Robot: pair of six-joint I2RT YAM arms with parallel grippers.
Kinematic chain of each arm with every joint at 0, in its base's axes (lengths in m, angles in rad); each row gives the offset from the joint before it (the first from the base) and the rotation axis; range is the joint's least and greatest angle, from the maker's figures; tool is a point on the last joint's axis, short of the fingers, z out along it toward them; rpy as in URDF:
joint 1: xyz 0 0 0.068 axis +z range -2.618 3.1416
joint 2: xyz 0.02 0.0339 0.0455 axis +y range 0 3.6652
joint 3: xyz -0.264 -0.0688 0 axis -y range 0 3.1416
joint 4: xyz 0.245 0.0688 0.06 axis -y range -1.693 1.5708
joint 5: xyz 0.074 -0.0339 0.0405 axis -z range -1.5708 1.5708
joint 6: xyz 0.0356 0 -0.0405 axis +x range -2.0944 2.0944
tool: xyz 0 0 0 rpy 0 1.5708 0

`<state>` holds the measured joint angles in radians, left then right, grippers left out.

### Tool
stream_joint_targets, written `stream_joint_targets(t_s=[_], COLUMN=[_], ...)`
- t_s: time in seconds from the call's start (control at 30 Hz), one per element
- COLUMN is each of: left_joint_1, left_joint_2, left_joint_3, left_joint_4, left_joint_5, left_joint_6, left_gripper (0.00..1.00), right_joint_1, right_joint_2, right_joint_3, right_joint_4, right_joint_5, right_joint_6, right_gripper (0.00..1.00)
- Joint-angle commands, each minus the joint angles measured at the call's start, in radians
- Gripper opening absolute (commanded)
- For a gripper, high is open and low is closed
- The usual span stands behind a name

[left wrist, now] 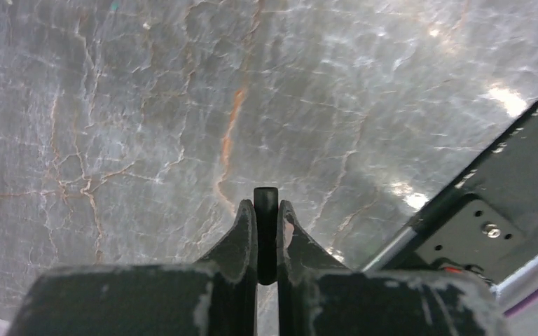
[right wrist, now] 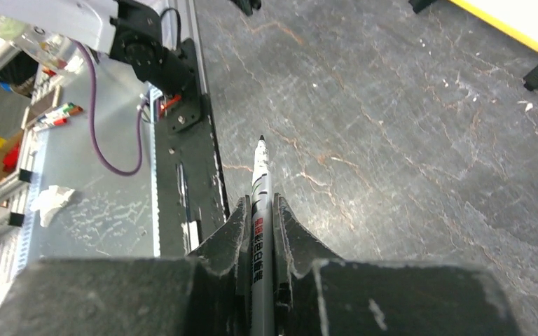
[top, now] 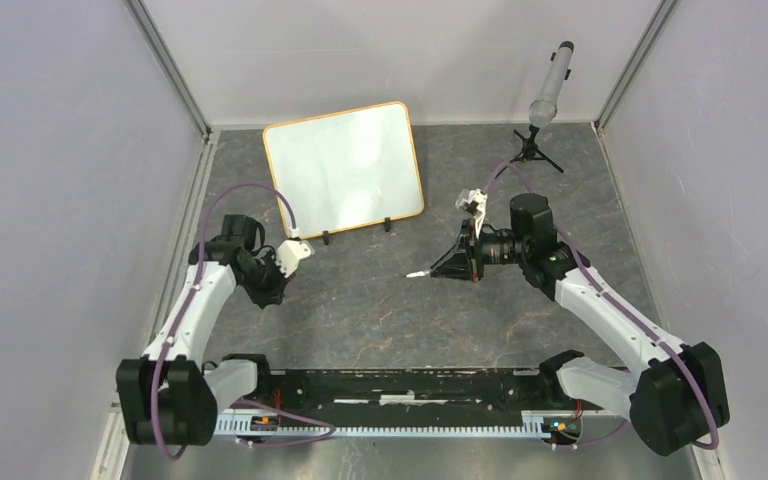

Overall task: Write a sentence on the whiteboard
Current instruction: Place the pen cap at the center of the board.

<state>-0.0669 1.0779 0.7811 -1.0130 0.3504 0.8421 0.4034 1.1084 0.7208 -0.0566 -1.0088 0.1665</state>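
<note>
Gripping marker (right wrist: 260, 183) in right claw (right wrist: 263, 206), tip bared, ready to write. Pinching small black piece (left wrist: 266, 234), likely its cap, in left claw (left wrist: 266, 208), kept aside. Propped upper centre on desk (top: 380, 315): whiteboard (top: 343, 168), blank, well apart.

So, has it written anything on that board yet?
Not yet: the whiteboard looks blank. Done: the marker is uncapped. In hand: the right gripper holds it, tip off the board; the left gripper pinches a black piece, probably the cap. Left: the whole sentence.
</note>
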Motion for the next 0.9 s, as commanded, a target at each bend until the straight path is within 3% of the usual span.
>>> stream_joint_targets(t_s=[0.0, 0.3, 0.37, 0.53, 0.87], left_joint_1=[0.137, 0.279, 0.279, 0.278, 0.279], left_joint_2=[0.064, 0.273, 0.280, 0.285, 0.244], left_joint_3=[-0.027, -0.085, -0.107, -0.148, -0.143], left_joint_4=[0.087, 0.272, 0.302, 0.324, 0.249], left_joint_5=[-0.009, 0.001, 0.005, -0.001, 0.009], left_joint_6=[0.208, 0.285, 0.288, 0.320, 0.363], left_gripper=[0.02, 0.05, 0.17, 0.33, 0.49], right_joint_1=[-0.006, -0.015, -0.015, -0.015, -0.016], right_joint_2=[-0.043, -0.058, -0.060, -0.051, -0.054], right_joint_3=[-0.009, -0.009, -0.017, -0.032, -0.026], right_joint_4=[-0.123, -0.171, -0.170, -0.170, -0.176], right_joint_5=[0.019, 0.036, 0.038, 0.036, 0.035], right_joint_6=[-0.158, -0.214, -0.213, -0.206, -0.215], right_gripper=[0.00, 0.00, 0.00, 0.00, 0.00])
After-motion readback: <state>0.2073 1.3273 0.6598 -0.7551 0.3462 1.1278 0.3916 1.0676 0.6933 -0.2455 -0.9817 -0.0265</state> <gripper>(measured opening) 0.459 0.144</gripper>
